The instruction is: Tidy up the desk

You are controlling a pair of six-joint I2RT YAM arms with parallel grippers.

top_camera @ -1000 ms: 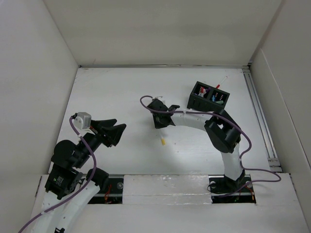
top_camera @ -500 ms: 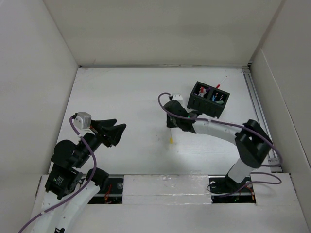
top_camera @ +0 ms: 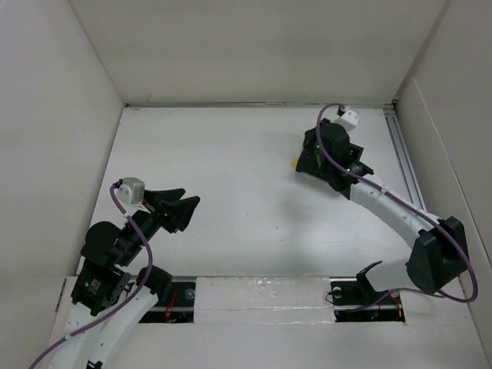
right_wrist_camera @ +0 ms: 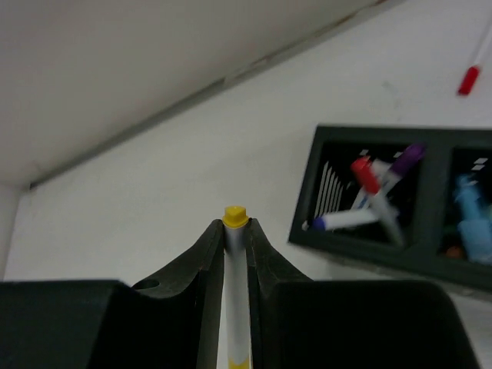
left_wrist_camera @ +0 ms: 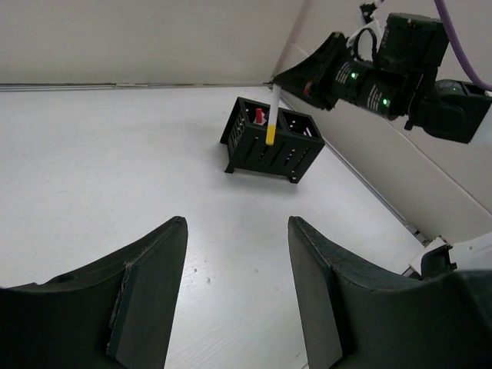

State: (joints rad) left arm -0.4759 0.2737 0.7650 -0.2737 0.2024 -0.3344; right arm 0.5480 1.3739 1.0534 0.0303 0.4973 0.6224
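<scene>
Any print on the markers in the organizer point(right_wrist_camera: 370, 133) was too blurred for you to read; only cap colours showed. Red, purple and blue sat in its left compartment in the right wrist view, and something pale blue sat in the right one. Two small green lights glowed on your right wrist housing point(left_wrist_camera: 364, 86).

You had the right arm reaching from its base at the lower right of the top view. Its elbow was near the right edge, and the long white forearm ran up and left to the upper right of centre. The right fingers point(top_camera: 306, 160) were clenched on a pen point(right_wrist_camera: 235, 231) with a white barrel, whose yellow end stuck out just past the tips. In the left wrist view the pen hung upright, yellow end down, in front of the black organizer. In the right wrist view the organizer lay to the right of the pen's tip. The tip was well above the counter point(top_camera: 231, 146).

Your left arm was folded at the lower left of the top view. The left fingers point(top_camera: 186, 201) were spread apart, grasping nothing, and pointed up and right above the counter.

The counter filled the middle of the top view, with white walls around it and a rail point(top_camera: 411, 181) along its right edge. Beyond the organizer a thin stick point(right_wrist_camera: 467, 79) with a red end lay on it.
</scene>
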